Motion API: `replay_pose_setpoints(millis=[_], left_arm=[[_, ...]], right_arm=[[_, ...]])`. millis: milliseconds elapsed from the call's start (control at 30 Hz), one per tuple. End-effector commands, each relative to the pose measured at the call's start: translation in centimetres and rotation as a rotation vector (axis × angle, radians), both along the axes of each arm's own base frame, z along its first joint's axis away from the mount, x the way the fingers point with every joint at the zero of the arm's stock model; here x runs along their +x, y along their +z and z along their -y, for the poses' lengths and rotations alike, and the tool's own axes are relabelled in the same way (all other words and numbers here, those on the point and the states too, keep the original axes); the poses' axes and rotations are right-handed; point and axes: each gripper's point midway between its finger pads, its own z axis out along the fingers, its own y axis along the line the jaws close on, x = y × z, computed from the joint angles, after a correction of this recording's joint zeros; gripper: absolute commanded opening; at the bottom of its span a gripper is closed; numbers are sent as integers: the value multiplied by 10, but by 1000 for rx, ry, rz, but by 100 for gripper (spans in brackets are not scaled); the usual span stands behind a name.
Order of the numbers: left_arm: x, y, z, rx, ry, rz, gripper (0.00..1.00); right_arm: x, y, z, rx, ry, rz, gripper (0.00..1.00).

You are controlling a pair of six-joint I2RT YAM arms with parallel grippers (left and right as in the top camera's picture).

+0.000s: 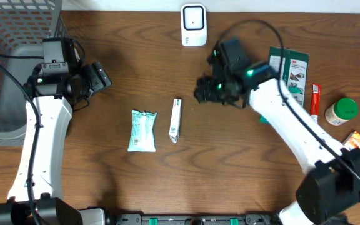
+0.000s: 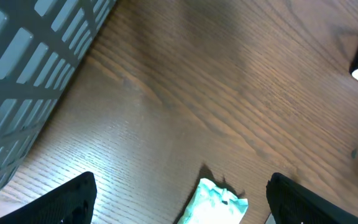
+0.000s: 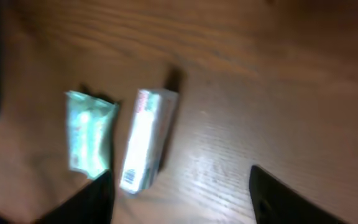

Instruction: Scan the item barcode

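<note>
A slim white box (image 1: 175,119) lies flat on the table, and its barcode end shows in the right wrist view (image 3: 144,140). Left of the box lies a teal packet (image 1: 142,130). The white scanner (image 1: 193,25) stands at the back centre. My right gripper (image 1: 204,92) hovers up and to the right of the box. Its jaws stand apart over bare wood (image 3: 179,202) with nothing between them. My left gripper (image 1: 102,78) is open up and to the left of the teal packet, whose crimped end (image 2: 215,200) shows between its fingers (image 2: 61,200).
A grey mesh basket (image 1: 8,37) fills the back left corner. At the right edge lie a green package (image 1: 295,72), a red tube (image 1: 315,100), a green-lidded jar (image 1: 341,111) and a small orange packet (image 1: 355,140).
</note>
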Motion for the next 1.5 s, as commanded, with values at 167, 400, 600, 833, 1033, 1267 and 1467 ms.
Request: replay_pose_setpoints(millis=[167, 400, 600, 833, 1033, 1267, 1467], left_arm=[[2, 5, -3, 9, 14, 10, 89], [2, 5, -3, 9, 14, 10, 89], [2, 5, -3, 9, 14, 10, 89], [2, 5, -3, 9, 14, 10, 89], [2, 5, -3, 9, 14, 10, 89], [2, 5, -3, 9, 14, 10, 89], [2, 5, -3, 9, 14, 10, 89]], right_arm=[[3, 49, -26, -14, 80, 143, 75], [1, 7, -47, -46, 108, 69, 84], [4, -35, -61, -71, 101, -1, 81], [16, -72, -73, -66, 53, -38, 82], [20, -97, -89, -22, 50, -72, 86], [25, -112, -87, -40, -10, -86, 85], [25, -113, -87, -30, -44, -102, 75]])
